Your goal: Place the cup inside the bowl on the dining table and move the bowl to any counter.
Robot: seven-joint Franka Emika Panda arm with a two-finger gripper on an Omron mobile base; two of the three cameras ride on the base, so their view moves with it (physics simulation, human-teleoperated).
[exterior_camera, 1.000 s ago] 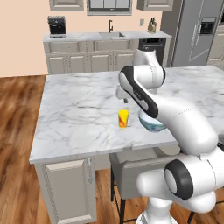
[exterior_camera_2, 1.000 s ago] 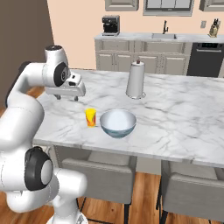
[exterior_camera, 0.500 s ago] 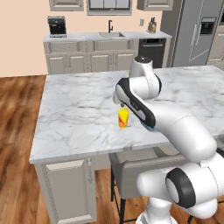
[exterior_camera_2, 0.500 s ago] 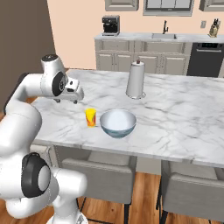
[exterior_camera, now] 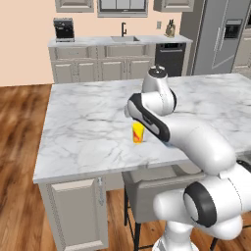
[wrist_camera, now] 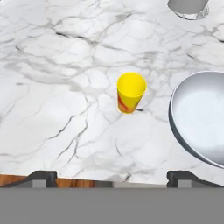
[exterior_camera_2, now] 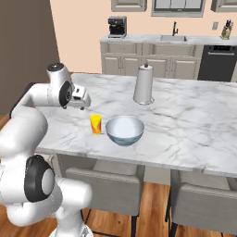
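You're looking at the large white grey-veined marble dining table (exterior_camera_2: pixel 194 115) on its beige panelled base, with the long narrow white marble counter (exterior_camera_2: pixel 185 40) over beige cabinets well behind it against the wall. On the table, the tall white paper-towel roll (exterior_camera_2: pixel 144 84) stands upright, farther back than the other items. Nearer the front edge sits the round bowl, white inside with blue-grey patterned outside (exterior_camera_2: pixel 124 130), upright and with nothing in it. Just beside it, apart and not touching, stands the small yellow tumbler cup with a red-orange mark on its side (exterior_camera_2: pixel 96 124), upright on the marble; on your hand view it is near centre (wrist_camera: pixel 130 92) with the bowl rim at the right edge (wrist_camera: pixel 192 109). The white arm's two-finger gripper (exterior_camera_2: pixel 81 98) hangs above the table, back from the cup and off to its side, touching nothing. Its dark fingertips (wrist_camera: pixel 41 176) are spread wide apart, nothing between them.
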